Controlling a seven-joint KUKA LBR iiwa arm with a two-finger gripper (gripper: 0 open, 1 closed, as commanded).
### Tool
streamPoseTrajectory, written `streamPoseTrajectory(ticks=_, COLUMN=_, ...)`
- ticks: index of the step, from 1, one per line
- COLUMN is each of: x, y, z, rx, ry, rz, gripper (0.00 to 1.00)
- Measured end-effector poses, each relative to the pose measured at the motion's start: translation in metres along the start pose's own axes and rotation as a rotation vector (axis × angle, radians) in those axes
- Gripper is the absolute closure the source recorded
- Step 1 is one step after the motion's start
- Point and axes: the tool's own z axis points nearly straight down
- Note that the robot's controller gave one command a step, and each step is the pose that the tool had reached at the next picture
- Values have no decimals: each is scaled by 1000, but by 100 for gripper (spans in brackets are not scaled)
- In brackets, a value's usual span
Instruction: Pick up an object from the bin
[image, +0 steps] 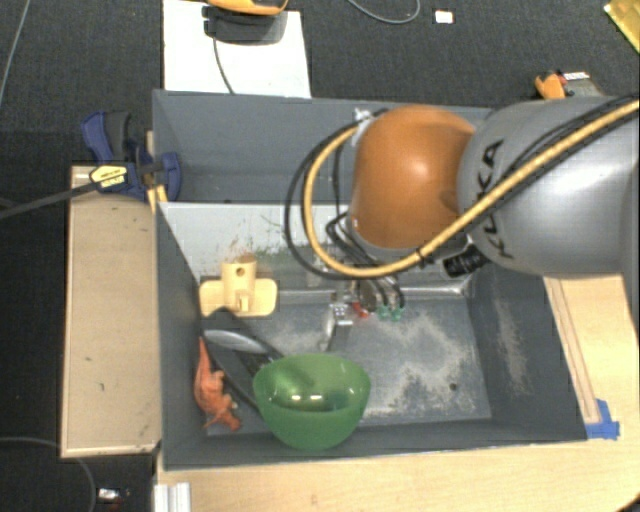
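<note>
The gripper (364, 306) hangs low over the grey floor near the middle of the bin (445, 372), mostly hidden beneath the wrist; I cannot tell whether it is released or clenched, and nothing can be seen held in it. Right above it sits the smooth, rounded orange cover (405, 180), with black and yellow cables (372, 268) looped around its lower edge. From there the thick silver arm (560, 185) runs off toward 2 o'clock, lying nearly level across the bin's upper right part.

No thing lies directly under the gripper, only scuffed, dusty metal. The things that could be picked lie to its left and below. At 9 o'clock, well apart, lies a pale yellow plastic piece (238, 292), blocky with a short raised peg. At 7 o'clock stands a translucent green bowl (311, 402), round and glossy, near the front wall. Touching the bowl's left side is a dark grey utensil (240, 350) with a smooth, flat blade. Further out, at 8 o'clock, an orange toy lizard (214, 392) with a bumpy body lies by the left wall.
</note>
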Motion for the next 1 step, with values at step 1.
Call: streamPoseTrajectory(ticks=1, x=-2, y=-1, z=-5, rx=-1, ry=-8, rz=4, gripper=0)
